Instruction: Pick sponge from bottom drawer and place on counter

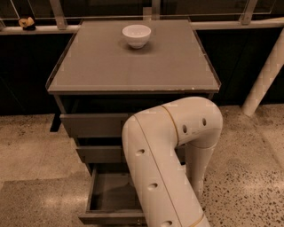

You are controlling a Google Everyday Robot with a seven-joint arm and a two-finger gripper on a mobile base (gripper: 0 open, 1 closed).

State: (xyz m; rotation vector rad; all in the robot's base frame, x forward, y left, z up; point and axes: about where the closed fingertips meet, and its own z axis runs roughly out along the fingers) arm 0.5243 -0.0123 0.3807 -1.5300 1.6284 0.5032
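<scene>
The bottom drawer (106,197) is pulled open at the foot of the cabinet, and the part of its floor that shows is bare. No sponge is in view; my white arm (168,164) covers the drawer's right half. My gripper is hidden too, somewhere below the arm's elbow near the drawer's right side. The counter (133,66) is the flat grey-brown cabinet top, above the arm.
A white bowl (136,35) stands near the counter's far edge. Two taller drawers (95,124) above the open one are shut. A white post (266,75) leans at the right. A railing (57,9) runs behind the cabinet. Speckled floor surrounds it.
</scene>
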